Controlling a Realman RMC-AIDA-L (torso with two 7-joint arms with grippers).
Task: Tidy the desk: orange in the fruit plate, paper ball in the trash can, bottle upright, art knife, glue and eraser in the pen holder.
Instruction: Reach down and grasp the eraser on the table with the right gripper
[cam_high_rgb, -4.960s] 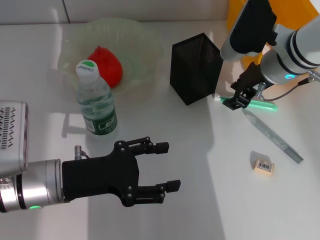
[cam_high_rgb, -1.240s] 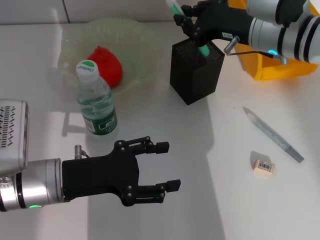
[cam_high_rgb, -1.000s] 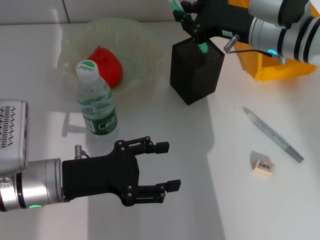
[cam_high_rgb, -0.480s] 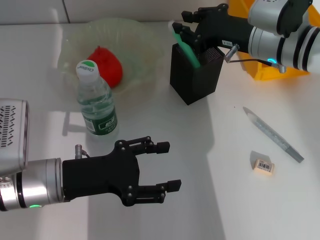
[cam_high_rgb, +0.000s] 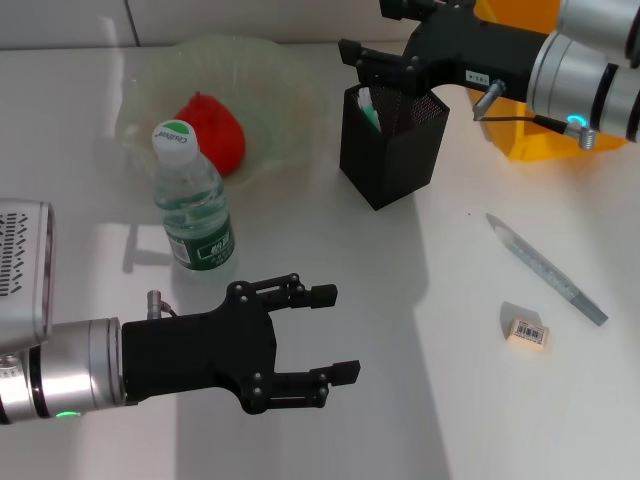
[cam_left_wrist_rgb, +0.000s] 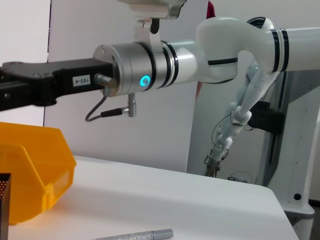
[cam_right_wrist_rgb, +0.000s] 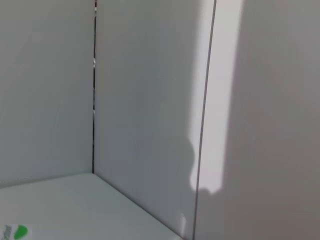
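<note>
Right end effector (cam_high_rgb: 372, 62) hangs over the black mesh pen holder (cam_high_rgb: 392, 148), fingers spread and empty; the green-and-white glue stick (cam_high_rgb: 368, 108) leans inside, apparently released. Left end effector (cam_high_rgb: 325, 345) idles open, near left. Grey art knife (cam_high_rgb: 547, 269) and cream eraser (cam_high_rgb: 527, 332) lie on the white worktop (cam_high_rgb: 450, 400), right.

Green glue stick (cam_high_rgb: 369, 108) mostly hidden inside pen holder (cam_high_rgb: 390, 150). Yellow bin (cam_high_rgb: 520, 120) partly behind right arm. Eraser (cam_high_rgb: 527, 332) label too small to read. Left arm cut off by edge.
</note>
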